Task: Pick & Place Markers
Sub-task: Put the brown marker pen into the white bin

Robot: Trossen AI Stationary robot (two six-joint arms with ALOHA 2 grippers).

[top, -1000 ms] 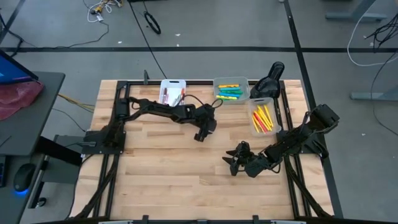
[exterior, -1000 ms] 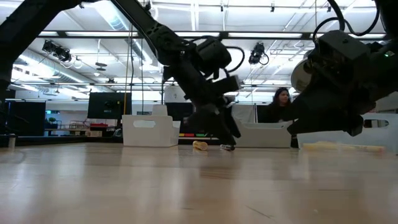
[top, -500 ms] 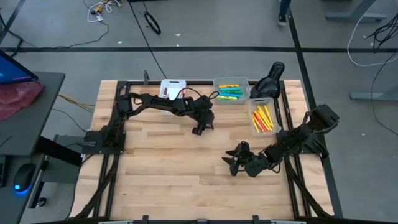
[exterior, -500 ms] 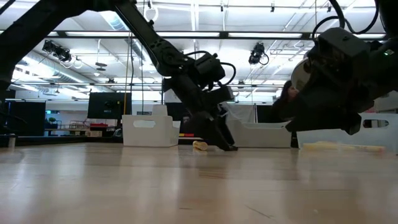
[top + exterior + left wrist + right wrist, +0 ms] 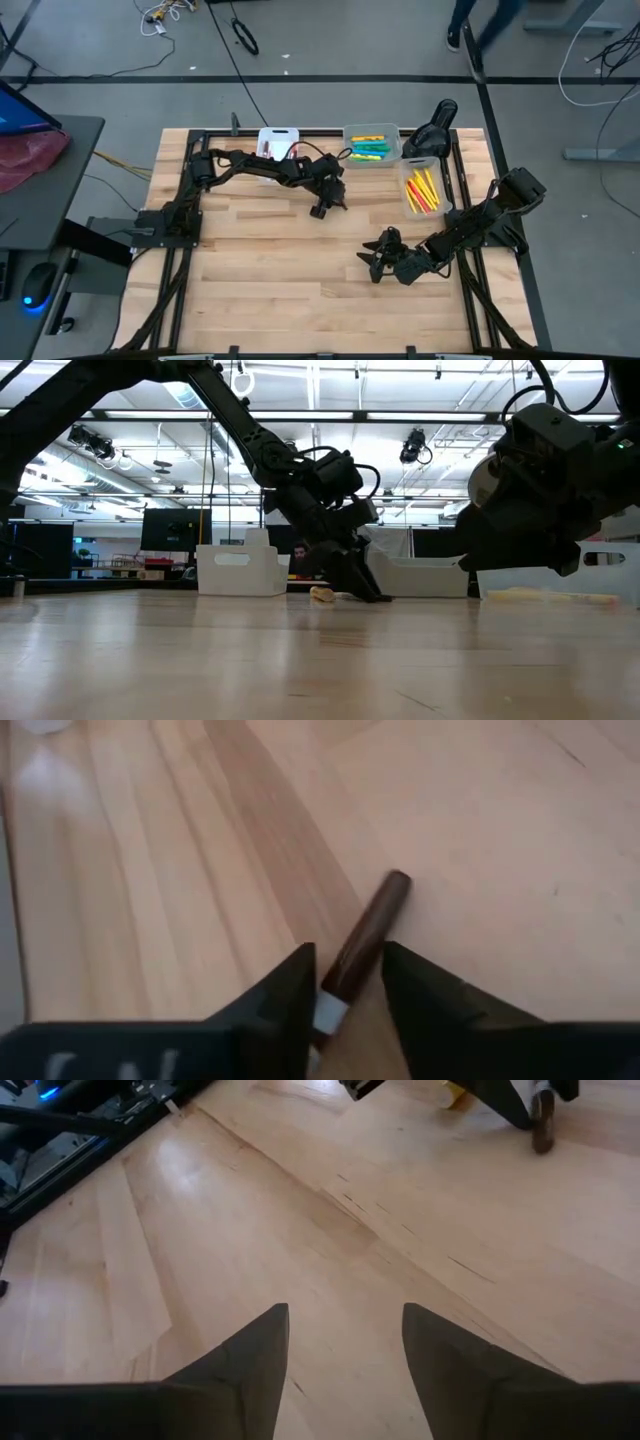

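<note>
A dark brown marker (image 5: 375, 915) with a white band lies flat on the wooden table, and my left gripper (image 5: 345, 955) is down on it, in the far middle of the table (image 5: 321, 209). In the low view its fingers reach the tabletop (image 5: 372, 596), next to a small yellowish piece (image 5: 322, 594). My right gripper (image 5: 375, 262) hovers open at the near right with nothing between its fingers (image 5: 345, 1345). More markers lie in three bins at the back. My left gripper has the dark marker between its two fingers, still closing on the barrel's two sides around the white band (image 5: 350, 968). The fingers slant down from the table's left side and run roughly along the marker. The marker lies on the table, its dark end (image 5: 395, 882) sticking out beyond the fingertips.
At the back stand a white bin (image 5: 278, 146), a bin (image 5: 372, 143) with green and yellow markers, and a bin (image 5: 425, 190) with yellow and red ones. A black object (image 5: 433, 128) sits at the far right corner. A person (image 5: 300, 550) passes behind the table.
My left gripper has moved a little toward the table's far edge and come down until its fingertips reach the tabletop at the dark marker. The marker stays lying where it was. My right arm has kept still.
</note>
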